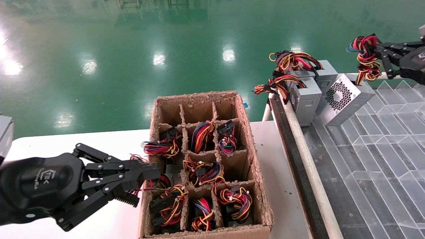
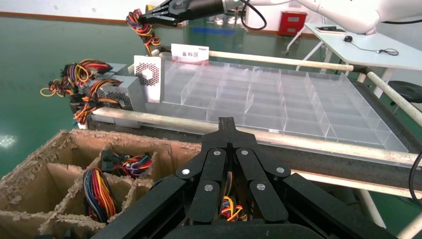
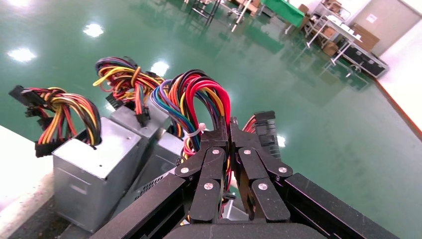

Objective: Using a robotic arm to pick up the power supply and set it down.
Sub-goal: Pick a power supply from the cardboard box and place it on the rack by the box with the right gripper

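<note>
The power supply (image 1: 342, 98) is a grey box with a round perforated vent. It sits tilted at the far-left corner of the clear tray (image 1: 391, 139) and also shows in the left wrist view (image 2: 148, 77). Its tied bundle of red, yellow and black wires (image 1: 367, 54) rises to my right gripper (image 1: 377, 49), which is shut on the bundle. In the right wrist view the gripper (image 3: 225, 127) pinches the wire loop (image 3: 199, 99). My left gripper (image 1: 156, 172) is shut and hovers over the left side of the cardboard box (image 1: 255, 172); nothing shows between its fingertips (image 2: 228, 124).
Three more grey wired boxes (image 1: 305, 99) (image 1: 327, 74) lean against the power supply at the tray's end. The cardboard box has divided cells holding several wired units. A white rail (image 1: 308, 166) separates the white table (image 1: 282, 186) from the tray.
</note>
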